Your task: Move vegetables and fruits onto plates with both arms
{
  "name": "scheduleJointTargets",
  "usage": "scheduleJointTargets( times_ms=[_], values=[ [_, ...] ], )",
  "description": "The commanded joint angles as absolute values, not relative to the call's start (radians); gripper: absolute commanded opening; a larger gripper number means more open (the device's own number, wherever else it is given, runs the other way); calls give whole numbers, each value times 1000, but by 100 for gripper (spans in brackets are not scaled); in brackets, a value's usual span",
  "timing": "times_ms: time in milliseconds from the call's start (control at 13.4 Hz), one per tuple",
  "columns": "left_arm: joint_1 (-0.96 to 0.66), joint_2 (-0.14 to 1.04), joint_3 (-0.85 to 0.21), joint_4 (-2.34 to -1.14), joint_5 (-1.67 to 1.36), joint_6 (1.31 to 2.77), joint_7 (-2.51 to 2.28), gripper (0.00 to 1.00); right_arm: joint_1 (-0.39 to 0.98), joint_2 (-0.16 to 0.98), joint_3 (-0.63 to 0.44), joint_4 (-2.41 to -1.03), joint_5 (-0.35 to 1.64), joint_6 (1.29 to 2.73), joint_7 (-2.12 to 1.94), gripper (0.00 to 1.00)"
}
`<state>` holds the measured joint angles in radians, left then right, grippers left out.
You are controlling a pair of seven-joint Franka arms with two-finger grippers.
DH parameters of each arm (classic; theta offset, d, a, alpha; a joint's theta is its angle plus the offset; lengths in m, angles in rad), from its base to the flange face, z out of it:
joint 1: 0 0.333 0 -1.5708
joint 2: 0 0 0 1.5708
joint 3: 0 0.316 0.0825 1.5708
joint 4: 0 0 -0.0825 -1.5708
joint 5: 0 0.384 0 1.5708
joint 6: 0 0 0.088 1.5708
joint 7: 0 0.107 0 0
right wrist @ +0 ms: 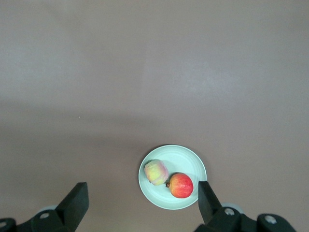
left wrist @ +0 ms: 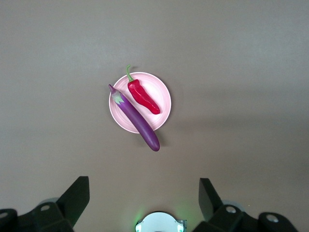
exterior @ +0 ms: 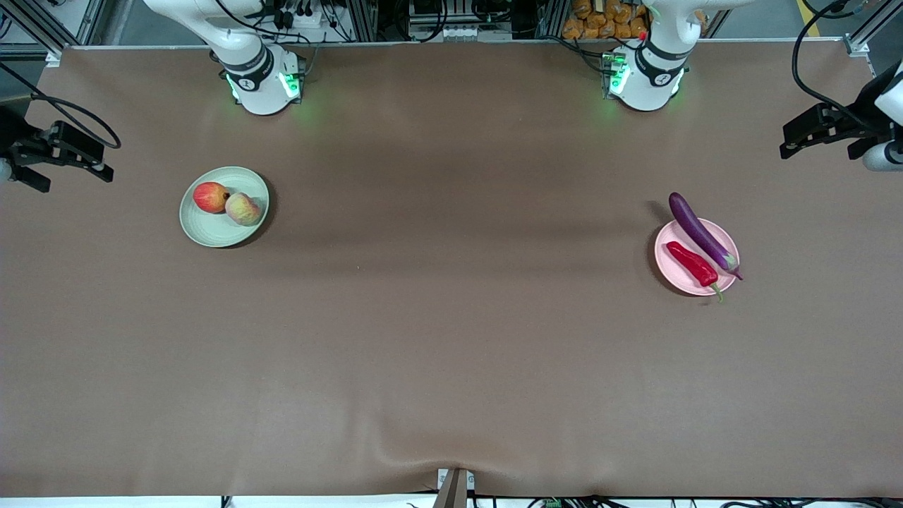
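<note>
You had both fruits on the pale green plate (exterior: 211,229) toward the right arm's end of the worktop (exterior: 451,339): the red pomegranate (exterior: 211,197) and the pale peach (exterior: 243,209) sat touching each other, the peach a little nearer the front camera. Toward the left arm's end, your pale pink plate (exterior: 677,279) carried the vegetables. The purple eggplant (exterior: 700,232) lay slantwise across it, its blunt end overhanging the rim on the side toward the bases, its stem end overhanging the rim nearer the front camera. The red chili pepper (exterior: 692,262) lay just beside the eggplant, green stem poking past the plate's edge.

Your left hand (left wrist: 144,200) hung high over the worktop at the left arm's end, fingers spread wide and holding nothing. Your right hand (right wrist: 142,203) hung likewise at the right arm's end, spread wide and empty.
</note>
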<state>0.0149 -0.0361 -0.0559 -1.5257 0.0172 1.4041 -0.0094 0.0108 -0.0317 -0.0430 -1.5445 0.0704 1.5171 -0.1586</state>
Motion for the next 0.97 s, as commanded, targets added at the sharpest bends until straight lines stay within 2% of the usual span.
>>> scheduleJointTargets(
  times_ms=[0,298,447,670,894],
  values=[
    [17,-34,-67,-1516,15,1401,-3,100,-27,-18,-34,-1513,58,1493,-166,100],
    [15,-37,-72,-1517,14,1399,-3,100,-67,-18,-32,-1503,58,1493,-156,100],
    [17,-37,-78,-1517,15,1401,-3,100,-103,-23,17,-1505,57,1479,-155,100],
    [18,-37,-78,-1517,15,1404,-3,100,-169,-28,145,-1503,-6,1477,-153,100],
    [20,-35,-80,-1517,17,1408,5,100,-163,-34,147,-1503,-9,1468,-152,100]
  ],
)
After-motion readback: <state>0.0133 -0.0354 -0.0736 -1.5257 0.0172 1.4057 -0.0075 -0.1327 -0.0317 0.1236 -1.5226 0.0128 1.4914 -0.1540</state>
